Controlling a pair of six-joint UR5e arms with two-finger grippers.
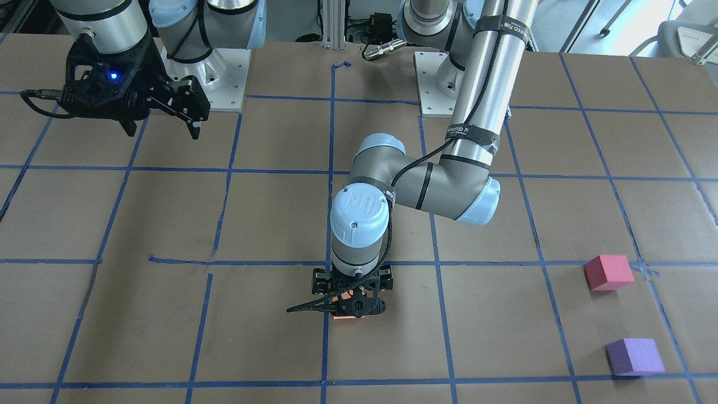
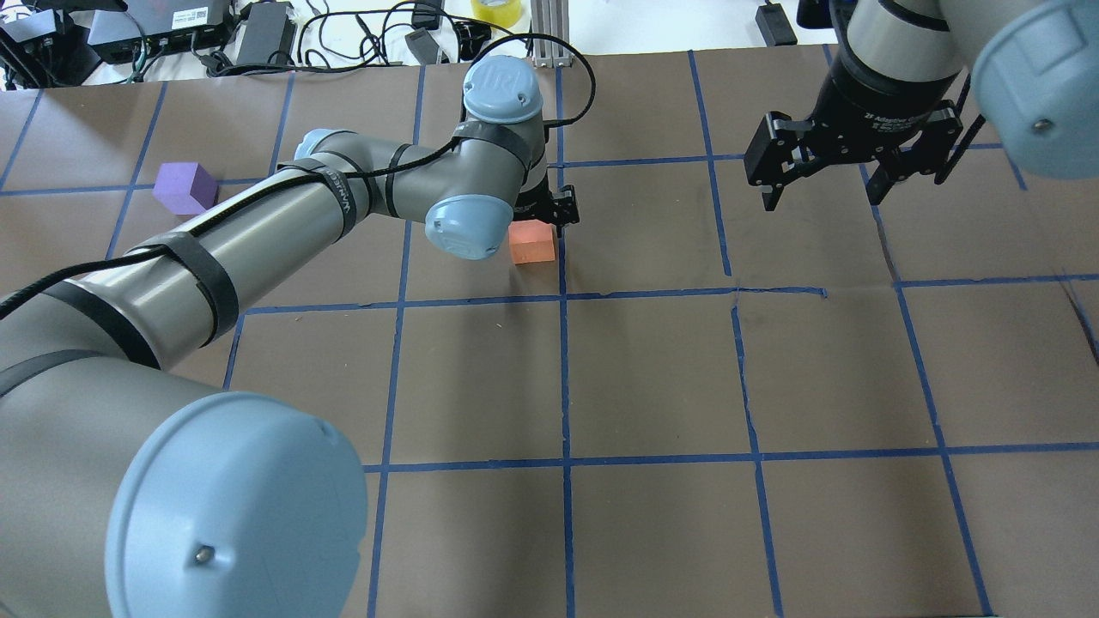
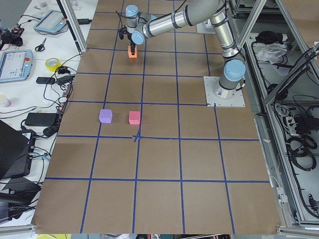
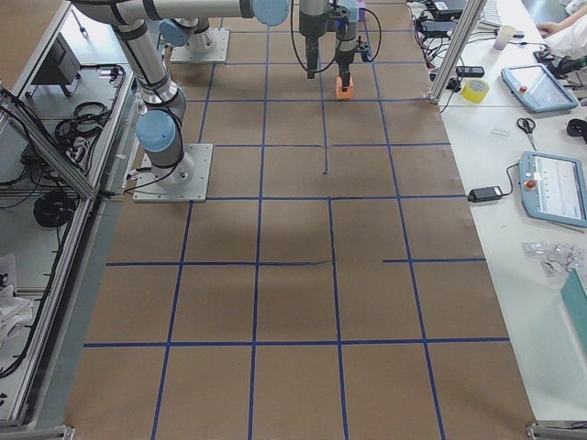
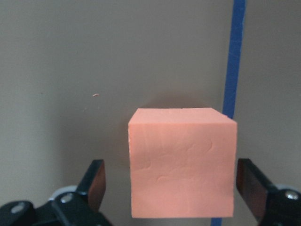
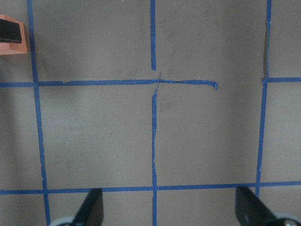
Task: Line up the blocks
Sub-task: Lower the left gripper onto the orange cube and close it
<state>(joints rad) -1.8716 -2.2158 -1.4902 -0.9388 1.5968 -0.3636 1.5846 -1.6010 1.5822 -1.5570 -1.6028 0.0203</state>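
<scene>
Two arms. Front view: left arm bent, wrist vertical, left gripper (image 1: 350, 306) astride the orange block (image 1: 343, 316); red block (image 1: 608, 272) and purple block (image 1: 635, 356) lie well aside. Overhead: right gripper (image 2: 822, 202) hangs raised, spread wide. Left wrist: fingers (image 5: 96, 181) flank the orange block, not touching.

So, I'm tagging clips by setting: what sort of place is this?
Probably a robotics lab: industrial arms bolted to a table gridded in blue tape, with teach pendants on a side bench.
</scene>
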